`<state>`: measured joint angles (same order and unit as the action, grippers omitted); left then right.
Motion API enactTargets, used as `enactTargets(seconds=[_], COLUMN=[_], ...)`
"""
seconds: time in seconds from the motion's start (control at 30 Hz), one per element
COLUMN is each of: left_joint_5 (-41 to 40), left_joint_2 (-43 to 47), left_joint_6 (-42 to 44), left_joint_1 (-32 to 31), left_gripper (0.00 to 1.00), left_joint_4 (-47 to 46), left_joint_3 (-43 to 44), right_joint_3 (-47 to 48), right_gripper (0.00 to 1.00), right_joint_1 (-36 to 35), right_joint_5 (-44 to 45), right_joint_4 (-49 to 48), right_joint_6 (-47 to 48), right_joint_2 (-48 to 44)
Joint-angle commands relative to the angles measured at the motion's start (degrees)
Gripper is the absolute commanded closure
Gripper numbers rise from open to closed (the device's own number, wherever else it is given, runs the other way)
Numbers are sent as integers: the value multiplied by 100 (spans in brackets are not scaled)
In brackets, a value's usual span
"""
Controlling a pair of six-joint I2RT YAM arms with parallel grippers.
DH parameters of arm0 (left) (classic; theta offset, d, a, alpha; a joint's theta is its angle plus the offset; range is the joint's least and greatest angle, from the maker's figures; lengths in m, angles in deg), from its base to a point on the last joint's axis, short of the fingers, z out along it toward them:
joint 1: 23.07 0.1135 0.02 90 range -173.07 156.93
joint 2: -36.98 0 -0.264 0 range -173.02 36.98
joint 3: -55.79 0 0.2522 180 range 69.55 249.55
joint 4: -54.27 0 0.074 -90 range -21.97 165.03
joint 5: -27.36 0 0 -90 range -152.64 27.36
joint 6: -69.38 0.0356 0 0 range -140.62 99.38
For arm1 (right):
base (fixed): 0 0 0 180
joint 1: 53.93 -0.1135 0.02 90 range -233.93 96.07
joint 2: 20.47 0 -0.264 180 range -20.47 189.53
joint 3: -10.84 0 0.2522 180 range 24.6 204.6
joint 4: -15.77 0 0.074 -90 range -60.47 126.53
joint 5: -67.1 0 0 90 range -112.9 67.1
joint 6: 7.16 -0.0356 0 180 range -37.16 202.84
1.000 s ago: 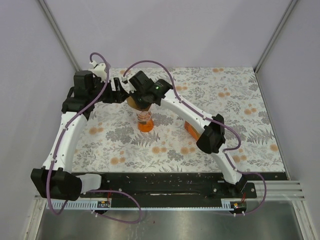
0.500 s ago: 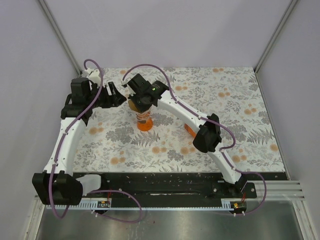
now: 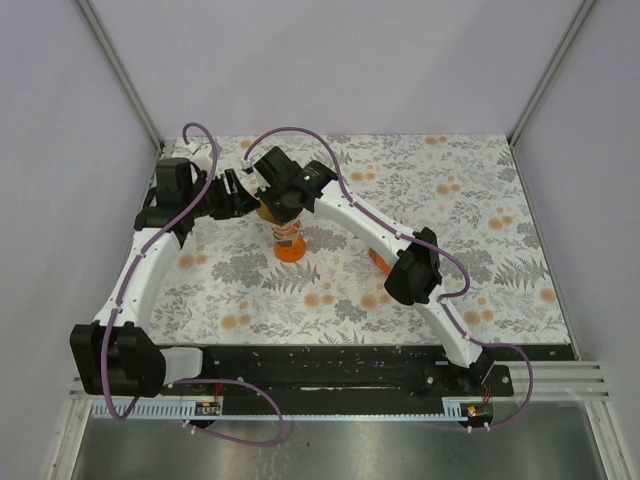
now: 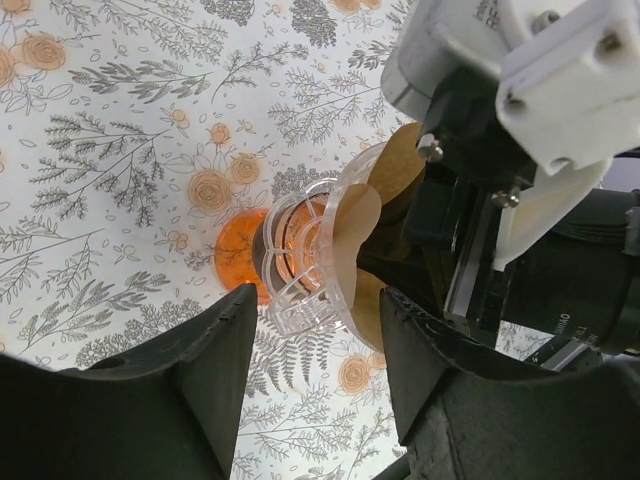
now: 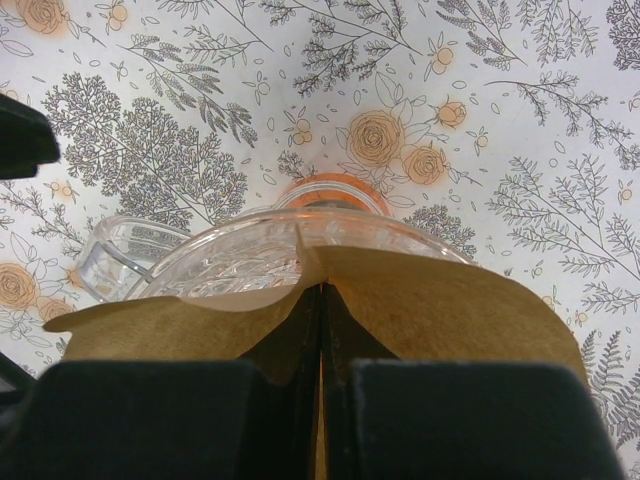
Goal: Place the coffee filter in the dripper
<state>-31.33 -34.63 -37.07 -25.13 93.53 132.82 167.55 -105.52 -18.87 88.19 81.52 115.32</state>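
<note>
Right gripper (image 5: 322, 335) first: its two black fingers (image 5: 180, 420) are pressed together with the coffee filter (image 5: 450, 310) pinched flat between them, only a thin seam showing where they meet. The brown paper fans out to both sides of the pinch, and its curved edges sit right at the clear funnel mouth of the dripper (image 5: 250, 250). From the right wrist view the paper overlaps the near rim, and from the left wrist view its lobes lie against the right side of the mouth. Whether the tip is actually down inside, I can't tell, but it isn't seated flat against the funnel wall. The dripper stands upright on its orange base, on the floral table cover (image 3: 480, 230), left of centre and toward the far side. The left gripper (image 4: 318, 310) is just to the left of it, with its fingers (image 4: 190, 390) spread wide apart and nothing between them. The funnel shows through the gap, beyond the tips, and I can't see either finger touching the plastic. Going outward in the top view, the two wrists nearly meet over the dripper. The left arm reaches up the left edge of the table and the right arm angles in from the near right corner, with purple cables looping off both.
</note>
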Motion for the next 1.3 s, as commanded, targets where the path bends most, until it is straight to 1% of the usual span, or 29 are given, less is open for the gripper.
enactTargets(seconds=[0.0, 0.07, 0.17, 0.23, 0.27, 0.67, 0.9, 1.03, 1.27], left_joint_5=[156, 147, 95, 103, 121, 51, 33, 33, -11], left_joint_2=[-98, -107, -160, -134, -99, -63, -54, -72, -37], left_joint_6=[18, 62, 115, 107, 98, 230, 247, 256, 300], left_joint_1=[-57, -83, -110, -110, -110, -145, -145, -145, -145], left_gripper=[45, 48, 53, 57, 58, 59, 59, 59, 59], left_joint_4=[-379, -370, -335, -317, -343, -344, -326, -291, -256], left_joint_3=[107, 98, 107, 72, 63, 98, 169, 178, 274], right_joint_3=[207, 171, 171, 171, 171, 162, 110, 101, 101], right_gripper=[100, 92, 89, 89, 89, 74, 72, 69, 62], right_joint_1=[9, 9, 9, 9, 9, 9, 9, 9, 9], right_joint_5=[98, 19, 62, 115, 133, 177, 265, 221, -148], right_joint_4=[24, -81, -170, -196, -205, -311, -319, -319, -468], right_joint_6=[97, 97, 97, 97, 280, 405, 457, 449, 414], right_joint_2=[-104, -193, -307, -377, -412, -729, -843, -887, -1098])
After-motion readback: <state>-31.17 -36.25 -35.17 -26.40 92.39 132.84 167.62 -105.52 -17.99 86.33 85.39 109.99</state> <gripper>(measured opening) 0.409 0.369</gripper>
